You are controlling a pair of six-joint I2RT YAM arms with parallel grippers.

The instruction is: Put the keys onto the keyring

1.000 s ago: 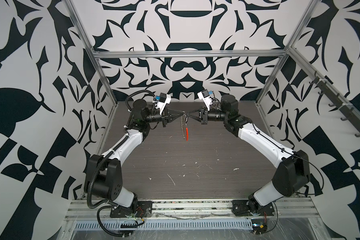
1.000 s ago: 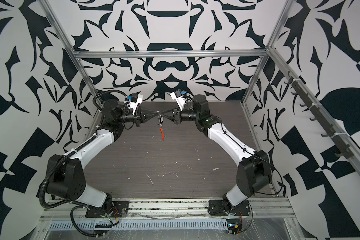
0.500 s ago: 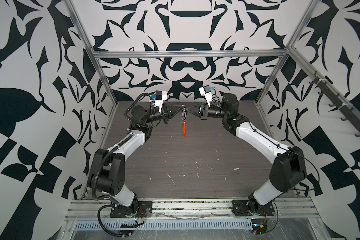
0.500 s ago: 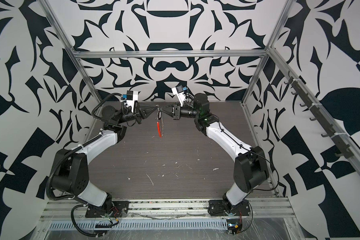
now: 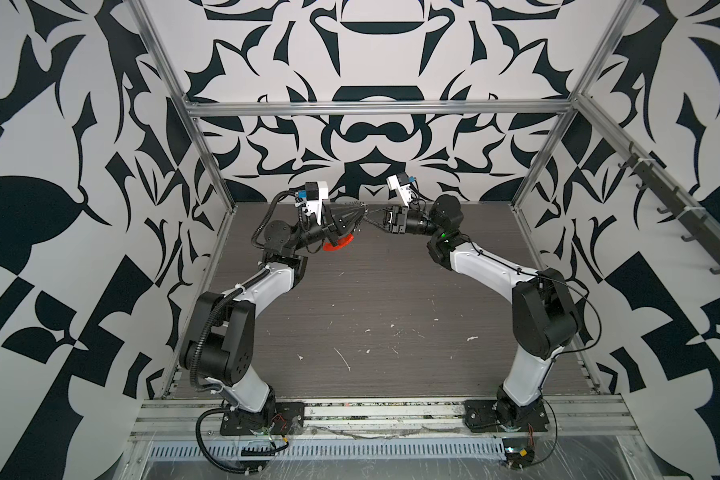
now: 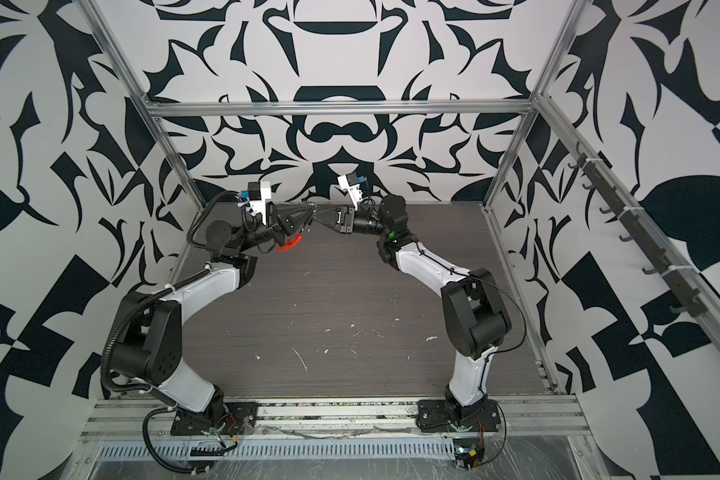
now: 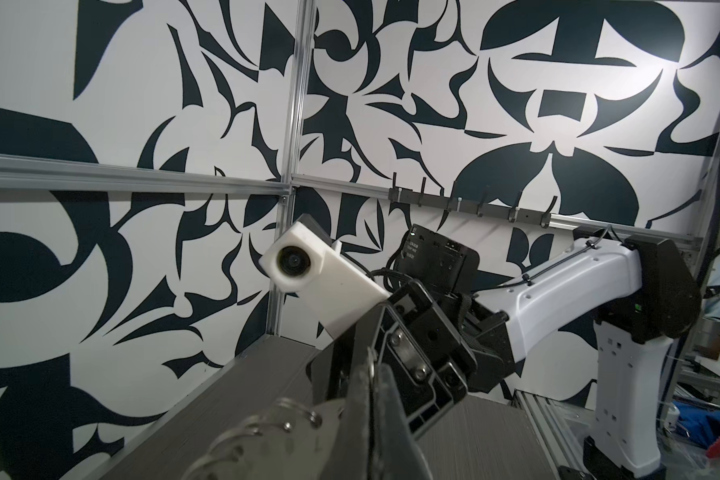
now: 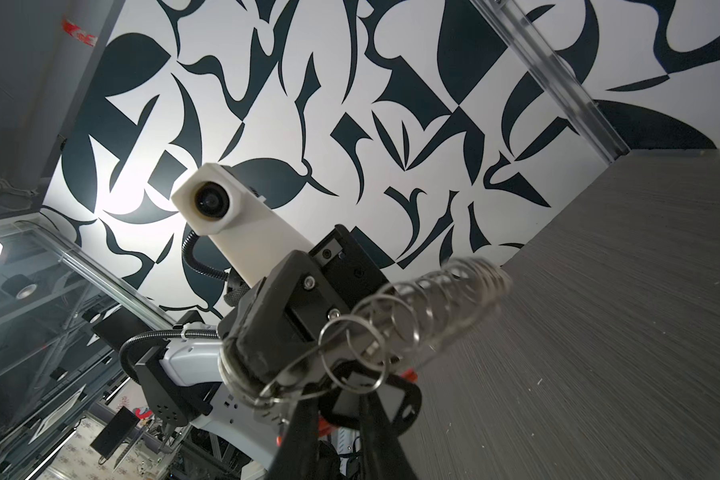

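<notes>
Both grippers meet tip to tip above the back of the table. My left gripper (image 5: 361,216) (image 7: 371,370) is shut on one split ring of the keyring (image 8: 433,299). The keyring's fringe of silver rings stretches past that gripper, and its orange-red segment (image 5: 337,245) (image 6: 288,246) hangs under it. The keys show as one black tag with a white label window (image 8: 391,397), hanging from a split ring. My right gripper (image 8: 337,392) (image 5: 371,221) is open, its two thin fingers a little apart in front of the tag. In both top views the tag is too small to make out.
The dark wood table (image 5: 391,299) carries scattered white specks near the front. The patterned back wall and a metal corner post (image 5: 208,166) stand close behind the grippers. A rail of hooks (image 5: 678,212) runs along the right wall.
Both arms have moved back and up. The keyring, which hung straight down between the grippers, has swung under the left gripper. The right jaws have parted.
</notes>
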